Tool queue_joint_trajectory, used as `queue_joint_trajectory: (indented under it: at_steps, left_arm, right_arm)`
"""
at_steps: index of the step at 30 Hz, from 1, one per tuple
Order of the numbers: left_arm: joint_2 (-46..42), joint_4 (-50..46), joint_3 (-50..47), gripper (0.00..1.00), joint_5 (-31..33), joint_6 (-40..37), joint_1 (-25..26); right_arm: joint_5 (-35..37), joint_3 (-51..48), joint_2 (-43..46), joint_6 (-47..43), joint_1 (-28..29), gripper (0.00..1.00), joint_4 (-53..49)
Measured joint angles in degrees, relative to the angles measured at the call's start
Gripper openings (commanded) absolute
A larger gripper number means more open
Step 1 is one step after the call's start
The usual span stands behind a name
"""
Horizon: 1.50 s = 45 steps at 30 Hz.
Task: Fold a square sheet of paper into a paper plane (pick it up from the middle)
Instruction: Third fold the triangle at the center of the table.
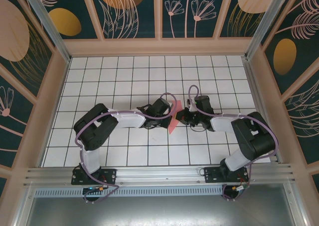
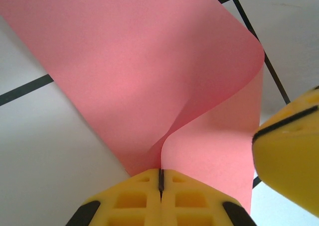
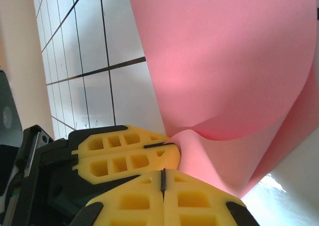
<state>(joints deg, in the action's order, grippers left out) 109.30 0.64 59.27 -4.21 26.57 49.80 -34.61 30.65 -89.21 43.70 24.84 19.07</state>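
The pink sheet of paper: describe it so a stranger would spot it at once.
Find the white gridded table, then its middle, where the two black arms meet. Between their tips stands the sheet of paper, curled and pinched in the left arm's yellow fingers. Nothing else on the tiles is pink-red.

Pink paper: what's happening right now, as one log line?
paper: square sheet of paper curled over | left gripper: shut on it | right gripper: shut, empty | grippers: close together
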Motion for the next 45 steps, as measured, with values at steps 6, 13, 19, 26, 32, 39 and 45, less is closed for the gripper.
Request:
queue_joint_trajectory:
  at_steps: [6, 13, 19, 26, 32, 39, 45]
  left_arm:
    - [0.0, 0.0, 0.0, 0.0, 0.0, 0.0, 0.0]
    - [0.2, 0.0, 0.2, 0.0, 0.0, -0.2, 0.0]
    - [0.3, 0.0, 0.3, 0.0, 0.0, -0.7, 0.0]
    - [0.3, -0.2, 0.3, 0.0, 0.0, -2.4, 0.0]
    - [0.2, -0.2, 0.3, 0.0, -0.4, -3.4, 0.0]
    - [0.2, -0.3, 0.3, 0.0, -0.4, -3.8, -0.1]
    - [0.2, -0.3, 0.3, 0.0, -0.4, -3.8, -0.1]
  right_arm:
    - [0.5, 0.0, -4.9, -0.4, -0.1, 0.0, 0.0]
    - [-0.9, 0.6, -5.6, -0.6, -0.9, 0.0, -0.6]
    - [-0.9, 3.8, -2.0, -3.2, -3.1, 0.0, -4.4]
    - [-1.1, 4.1, -1.9, -3.9, -4.9, 0.0, -4.8]
    - [-1.4, 1.1, 1.0, -4.0, -3.9, 0.0, -4.8]
    - [-1.2, 2.1, -1.6, -4.3, -3.8, 0.0, -4.5]
    - [-0.2, 5.8, -6.6, -4.7, -3.9, 0.0, -4.5]
